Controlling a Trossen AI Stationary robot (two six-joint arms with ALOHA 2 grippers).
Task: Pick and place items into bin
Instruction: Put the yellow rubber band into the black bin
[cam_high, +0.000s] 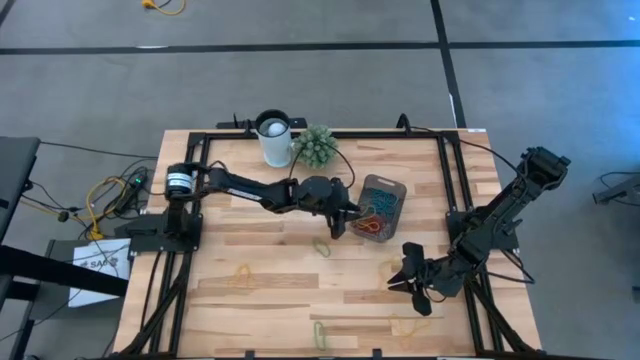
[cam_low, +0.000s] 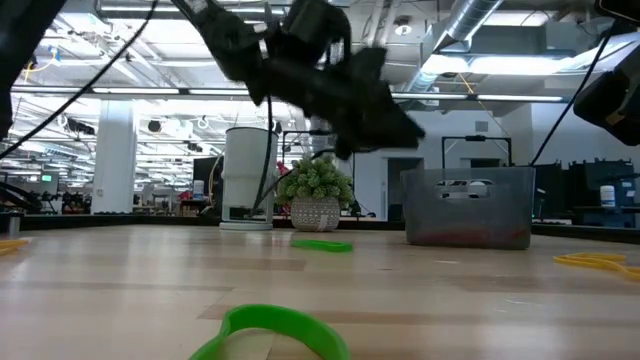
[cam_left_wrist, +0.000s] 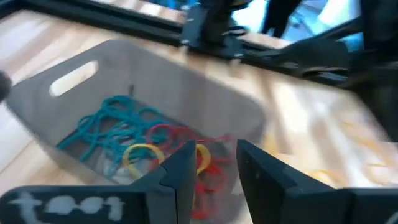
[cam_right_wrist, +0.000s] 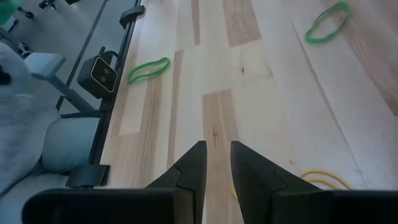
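The bin (cam_high: 382, 207) (cam_low: 467, 205) stands right of the table's middle and holds a heap of blue-green, red and yellow rubber bands (cam_left_wrist: 134, 140). Loose bands lie on the wood: a green one (cam_high: 321, 247) (cam_low: 322, 244), a second green one (cam_high: 320, 332), and yellow ones (cam_high: 405, 325) (cam_high: 243, 272). My left gripper (cam_high: 340, 215) (cam_left_wrist: 214, 165) hovers at the bin's left near corner, open by a narrow gap with nothing between the fingers. My right gripper (cam_high: 410, 285) (cam_right_wrist: 217, 152) hangs low over the near right of the table, open by a narrow gap, beside a yellow band (cam_right_wrist: 320, 180).
A white cup (cam_high: 274, 138) and a green spiky plant ball (cam_high: 316, 146) stand at the far edge, left of the bin. Black frame rails (cam_high: 450, 170) run along the table's sides. Bare wood lies between the arms. In the right wrist view, green bands (cam_right_wrist: 149, 68) (cam_right_wrist: 326, 22) lie ahead.
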